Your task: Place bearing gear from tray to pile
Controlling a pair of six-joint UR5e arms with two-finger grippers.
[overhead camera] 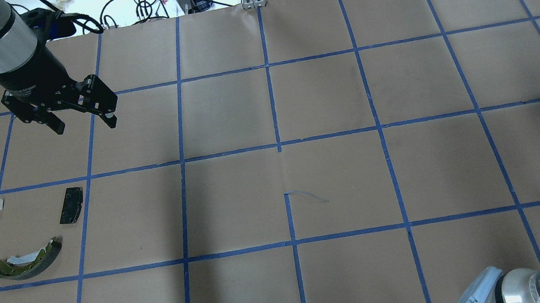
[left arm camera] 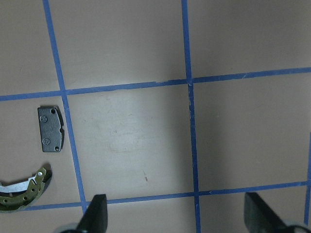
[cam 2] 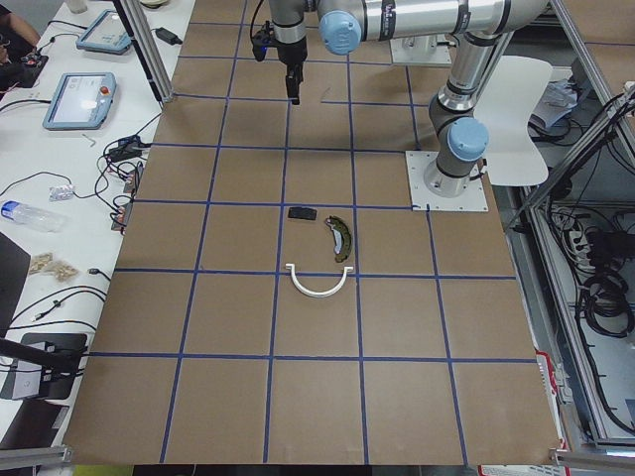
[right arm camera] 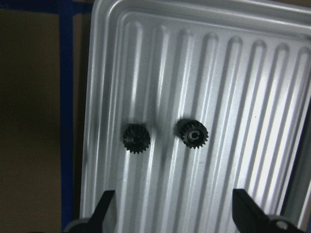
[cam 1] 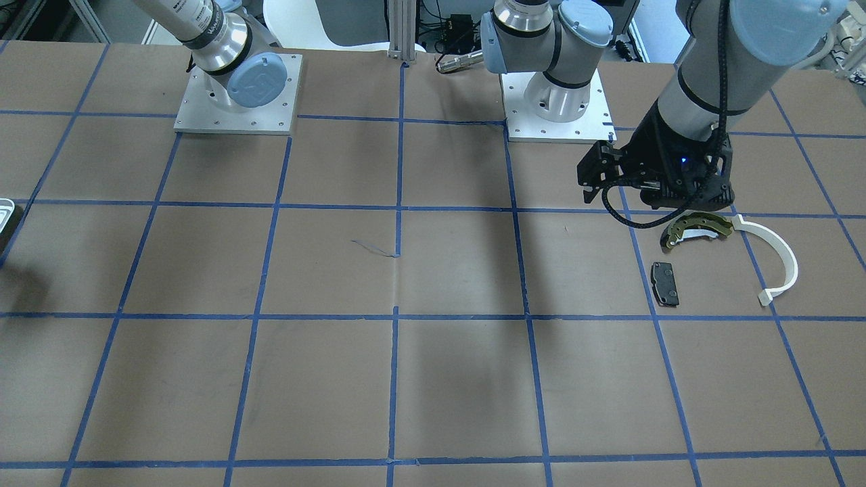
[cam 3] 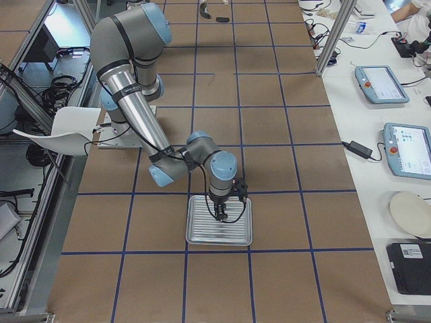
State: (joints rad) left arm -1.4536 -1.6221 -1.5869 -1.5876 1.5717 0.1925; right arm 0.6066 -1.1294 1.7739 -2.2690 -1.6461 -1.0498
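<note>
Right gripper (right arm camera: 175, 216) hangs just above the ribbed metal tray (right arm camera: 97, 73), fingers spread wide and holding nothing. One black gear (right arm camera: 136, 138) and a second gear (right arm camera: 193, 133) lie side by side on the tray floor, neither touched. Left gripper (overhead camera: 85, 124) is also wide open and empty, above bare table (overhead camera: 337, 184) near the pile (overhead camera: 24, 264) at the opposite end: white arc (cam 1: 789, 265), dark pad (left arm camera: 50, 128), yellow-green shoe (left arm camera: 19, 190).
</note>
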